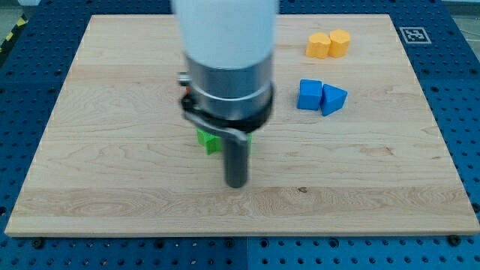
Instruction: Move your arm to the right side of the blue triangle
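The blue triangle [334, 98] lies on the wooden board at the view's right, touching a blue cube [309, 95] on its left. My tip [236, 183] is on the board near the middle, well to the left of and below the blue triangle. A green block [208, 140] sits just left of the rod, partly hidden by the arm.
Two orange blocks [328, 44] sit side by side near the view's top right. A small red object [182, 94] peeks out at the arm's left. The wooden board [112, 172] lies on a blue perforated table, with a marker tag [412, 34] at the top right corner.
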